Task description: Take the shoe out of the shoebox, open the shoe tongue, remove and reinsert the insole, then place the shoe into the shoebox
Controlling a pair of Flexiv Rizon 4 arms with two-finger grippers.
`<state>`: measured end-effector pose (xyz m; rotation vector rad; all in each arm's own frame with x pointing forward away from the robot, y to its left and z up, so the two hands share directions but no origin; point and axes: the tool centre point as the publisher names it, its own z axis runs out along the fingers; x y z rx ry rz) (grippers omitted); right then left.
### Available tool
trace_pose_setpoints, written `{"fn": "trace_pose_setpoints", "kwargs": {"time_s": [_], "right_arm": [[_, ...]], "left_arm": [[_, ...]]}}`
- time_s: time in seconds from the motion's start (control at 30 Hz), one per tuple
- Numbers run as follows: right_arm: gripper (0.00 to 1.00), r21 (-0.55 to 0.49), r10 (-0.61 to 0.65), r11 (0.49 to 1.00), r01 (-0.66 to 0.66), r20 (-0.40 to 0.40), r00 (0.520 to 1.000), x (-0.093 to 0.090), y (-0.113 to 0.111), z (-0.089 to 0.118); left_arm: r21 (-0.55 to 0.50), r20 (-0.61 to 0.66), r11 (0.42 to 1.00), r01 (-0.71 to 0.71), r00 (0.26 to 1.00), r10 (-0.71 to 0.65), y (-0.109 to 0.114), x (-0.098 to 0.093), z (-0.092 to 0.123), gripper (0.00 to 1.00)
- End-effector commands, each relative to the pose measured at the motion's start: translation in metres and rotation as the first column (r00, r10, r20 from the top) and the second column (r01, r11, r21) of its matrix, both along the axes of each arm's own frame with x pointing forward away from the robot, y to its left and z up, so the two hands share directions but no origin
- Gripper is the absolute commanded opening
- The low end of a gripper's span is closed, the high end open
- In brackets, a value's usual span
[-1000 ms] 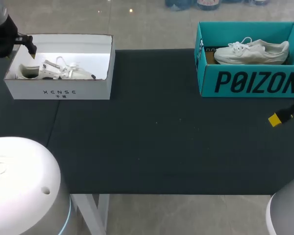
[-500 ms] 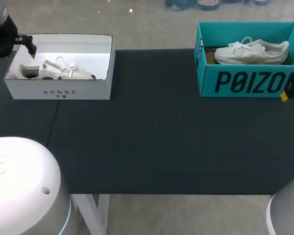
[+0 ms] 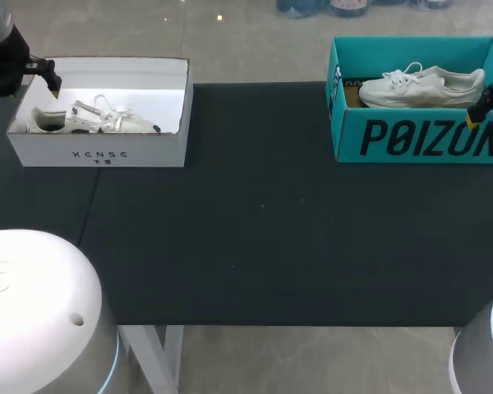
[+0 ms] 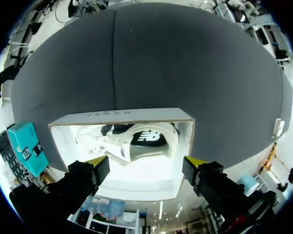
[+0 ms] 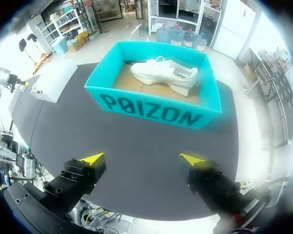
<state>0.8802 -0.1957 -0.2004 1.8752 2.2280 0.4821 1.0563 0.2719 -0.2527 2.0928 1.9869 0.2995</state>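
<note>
Ahead of the right gripper [image 5: 142, 159], spread wide and empty, the shoe [image 5: 164, 74] lies in the teal shoebox [image 5: 154, 105], long axis crosswise, nearest this arm.

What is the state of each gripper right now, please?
Left gripper: open, empty, at the white shoebox.
Right gripper: open, empty, facing the teal shoebox.

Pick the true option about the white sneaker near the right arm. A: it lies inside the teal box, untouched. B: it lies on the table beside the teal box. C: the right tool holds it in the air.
A: the white sneaker lies on the floor of the teal box, and the right tool is open with nothing between its fingers, the box ahead of it.
</note>
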Motion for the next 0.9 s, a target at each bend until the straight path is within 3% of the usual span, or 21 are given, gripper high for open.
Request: {"fn": "trace_pose_setpoints", "kwargs": {"time_s": [0.03, 0.17, 0.9], "right_arm": [[1.0, -0.082, -0.023, 0.997, 0.003, -0.249, 0.968, 0.072, 0.011, 0.016], [1.0, -0.061, -0.028, 0.998, 0.009, -0.311, 0.95, 0.093, 0.011, 0.02], [1.0, -0.061, -0.028, 0.998, 0.009, -0.311, 0.95, 0.093, 0.011, 0.02]], "left_arm": [[0.002, 0.002, 1.0, 0.0, 1.0, 0.0, 0.0, -0.001, 0.0, 1.0], [0.002, 0.002, 1.0, 0.0, 1.0, 0.0, 0.0, -0.001, 0.0, 1.0], [0.002, 0.002, 1.0, 0.0, 1.0, 0.0, 0.0, -0.001, 0.0, 1.0]]}}
